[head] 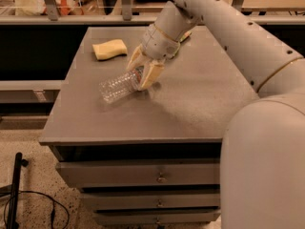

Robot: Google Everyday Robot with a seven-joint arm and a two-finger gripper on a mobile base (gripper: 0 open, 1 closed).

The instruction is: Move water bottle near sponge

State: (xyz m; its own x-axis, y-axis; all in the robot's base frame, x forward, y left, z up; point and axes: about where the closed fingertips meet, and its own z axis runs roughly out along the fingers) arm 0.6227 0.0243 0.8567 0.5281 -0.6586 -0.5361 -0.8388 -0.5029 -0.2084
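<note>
The water bottle (116, 86) is clear and ribbed and lies on its side on the grey table (190, 104), left of centre, with its neck end pointing right. My gripper (143, 68) comes down from the arm at the upper right. Its pale yellow fingers (150, 75) stand apart, one on each side of the bottle's neck end, which hides the cap and label. The sponge (109, 49) is a pale yellow block at the table's back left, a short way behind the bottle.
A bit of a green snack bag (185, 35) shows behind the arm at the back of the table. The robot's white body (267, 166) fills the lower right. Drawers sit under the table front. Shelving runs along the back.
</note>
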